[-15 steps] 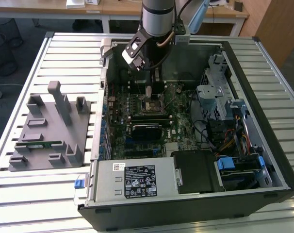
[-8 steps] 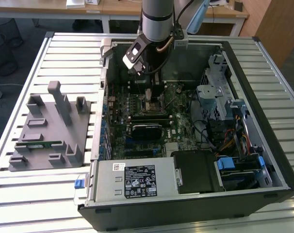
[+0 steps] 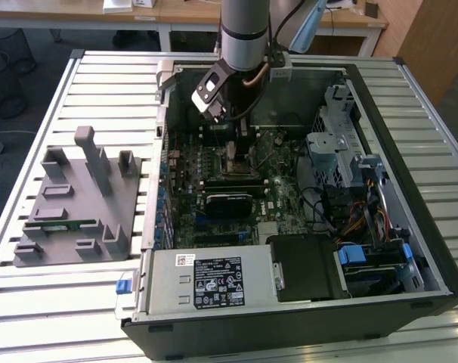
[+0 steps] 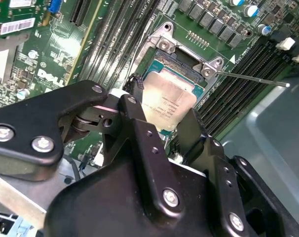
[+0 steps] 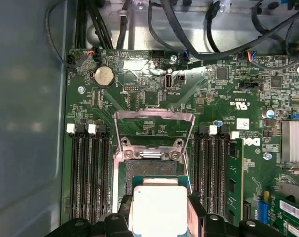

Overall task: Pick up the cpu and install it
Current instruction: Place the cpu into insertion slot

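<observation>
Gripper (image 3: 235, 150) fingers pinch cpu (image 5: 159, 210) over open socket (image 5: 149, 170), memory slots (image 5: 88, 173) flanking. Case (image 3: 289, 325) sits on slatted table (image 3: 32, 318); grey fixture (image 3: 70, 204) at the exterior view's left.

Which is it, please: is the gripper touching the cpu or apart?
Touching: in the first wrist view the gripper sits flush against opposite edges of the cpu, with no gap.

My arm (image 3: 244, 30) stands vertical, wrist down; my end effector (image 3: 236, 147) points downward, its two black fingers (image 4: 139, 128) pressed against opposite edges of the cpu (image 4: 167, 103), holding it flat.
</observation>
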